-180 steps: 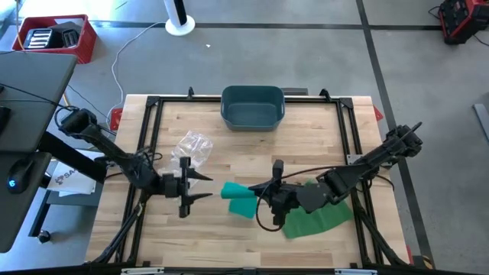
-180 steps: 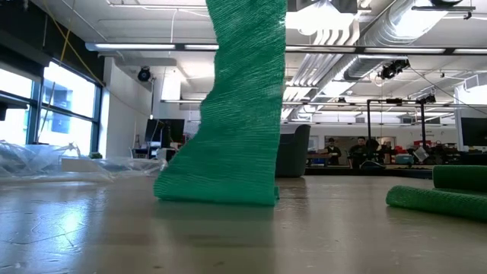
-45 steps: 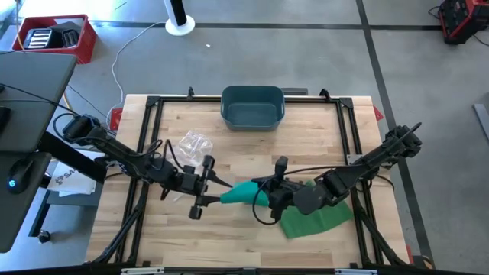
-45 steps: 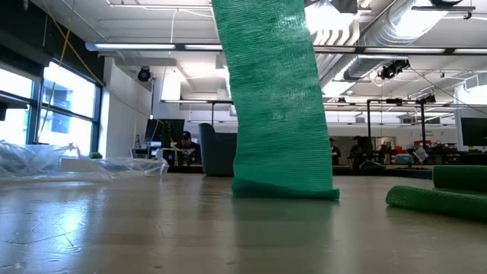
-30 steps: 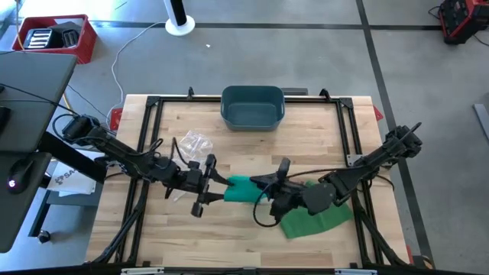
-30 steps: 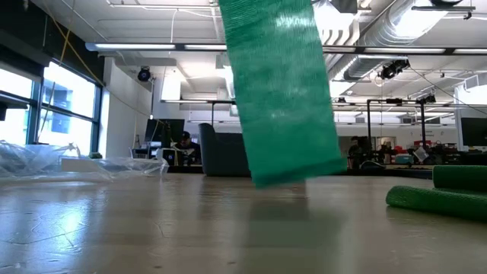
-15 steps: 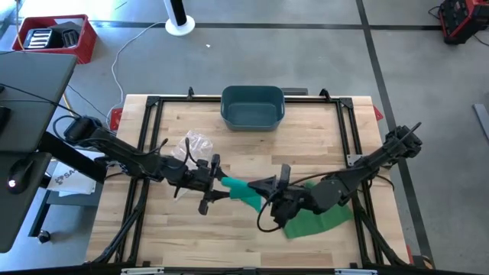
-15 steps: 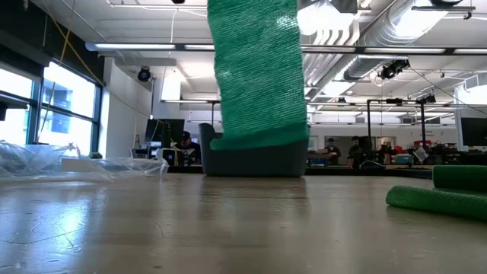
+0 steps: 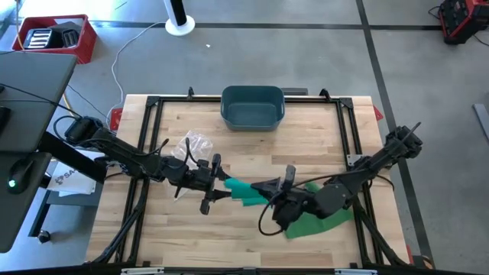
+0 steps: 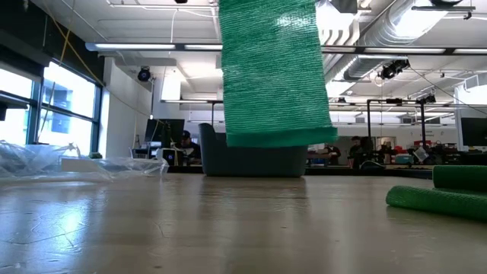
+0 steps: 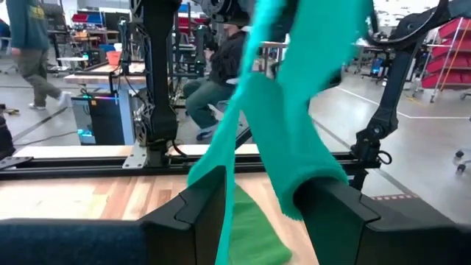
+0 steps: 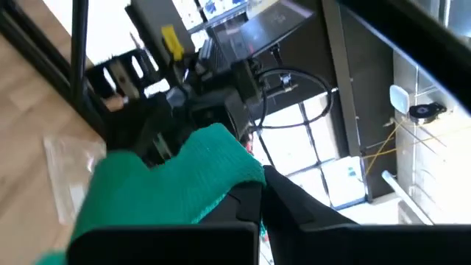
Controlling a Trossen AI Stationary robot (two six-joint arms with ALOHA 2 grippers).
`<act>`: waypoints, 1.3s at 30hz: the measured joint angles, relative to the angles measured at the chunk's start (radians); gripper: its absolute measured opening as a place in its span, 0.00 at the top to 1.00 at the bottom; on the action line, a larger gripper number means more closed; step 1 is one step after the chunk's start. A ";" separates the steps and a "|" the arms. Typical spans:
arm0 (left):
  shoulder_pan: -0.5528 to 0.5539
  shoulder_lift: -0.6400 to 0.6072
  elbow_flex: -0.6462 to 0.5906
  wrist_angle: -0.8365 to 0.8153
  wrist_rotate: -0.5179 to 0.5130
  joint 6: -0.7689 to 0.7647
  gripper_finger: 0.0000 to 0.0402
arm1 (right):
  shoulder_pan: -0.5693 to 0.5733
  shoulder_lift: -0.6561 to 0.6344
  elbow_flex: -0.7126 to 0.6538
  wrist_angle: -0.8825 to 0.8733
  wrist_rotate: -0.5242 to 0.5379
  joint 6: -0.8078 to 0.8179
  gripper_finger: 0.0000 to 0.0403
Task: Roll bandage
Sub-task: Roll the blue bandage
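A green mesh bandage strip [image 9: 241,191] hangs between my two grippers over the middle of the table. My right gripper [image 9: 267,191] is shut on its upper part. My left gripper [image 9: 227,189] stands open, level and lower, pointing toward the table's right. In the left wrist view the strip's lower part [image 11: 294,132] drops between that gripper's [image 11: 265,184] two fingers. More green bandage [image 9: 317,220] lies heaped on the table under my right arm. In the low view the strip's [image 10: 274,76] lower end hangs clear of the tabletop. My left gripper has the strip's lower part between its open fingers [image 11: 335,213]; the cloth lies close along their inner sides, and I cannot tell whether it touches them. My right gripper pinches the bunched cloth [image 12: 221,158] between its two fingers, coming level from the table's right. The strip hangs slack below it, its free end [image 10: 278,138] off the table.
A blue bin [image 9: 253,107] stands at the far edge's middle. A crumpled clear plastic bag [image 9: 193,145] lies behind my left gripper. Black frame rails [image 9: 153,137] run along the table's sides. In the low view the green heap [image 10: 441,199] lies at the right.
My right gripper has risen a little and rolled its wrist. The strip's lower end, which hung tilted just above the tabletop, has lifted higher and now hangs level, shifted slightly toward my left gripper.
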 joint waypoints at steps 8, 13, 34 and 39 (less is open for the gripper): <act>0.000 0.000 0.000 0.006 0.000 0.020 0.61 | 0.032 0.000 0.000 0.108 0.020 0.048 1.00; 0.000 0.000 0.000 0.017 0.002 0.020 0.61 | -0.031 0.000 0.000 0.072 0.035 0.155 1.00; 0.011 -0.001 0.000 0.031 -0.009 0.011 0.61 | -0.105 0.000 0.000 -0.185 0.190 0.455 1.00; 0.011 -0.001 0.000 0.059 0.010 0.030 0.61 | -0.105 0.000 0.000 -0.256 0.193 0.554 1.00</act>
